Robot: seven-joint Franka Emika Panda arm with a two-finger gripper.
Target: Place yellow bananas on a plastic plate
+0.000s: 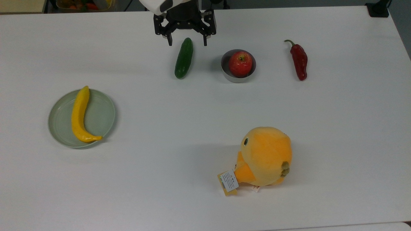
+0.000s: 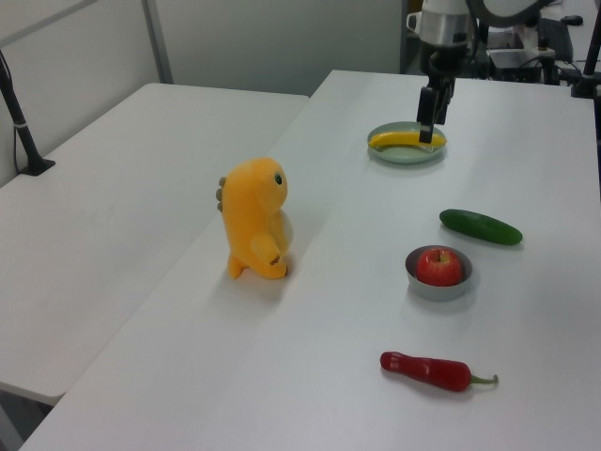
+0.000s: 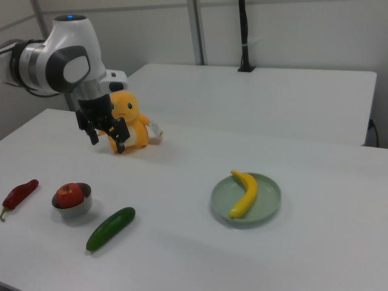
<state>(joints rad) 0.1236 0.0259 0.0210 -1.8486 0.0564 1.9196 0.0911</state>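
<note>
Top view: the curved bright-yellow banana (image 1: 79, 116) lies on the round pale grey-green plastic plate (image 1: 102, 117) at the white worktop's (image 1: 179, 122) left. The claw (image 1: 186, 42) hangs empty, jaws spread, well apart. Placement appears complete.

Lab: robot arm (image 3: 57, 60), white tables (image 3: 254, 91)

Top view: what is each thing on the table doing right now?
banana: lying on the plate
plate: holding the banana
apple: sitting in the metal bowl
metal bowl: holding the apple
cucumber: lying flat
red pepper: lying flat
plush toy: standing
gripper: fingers open, empty
</note>
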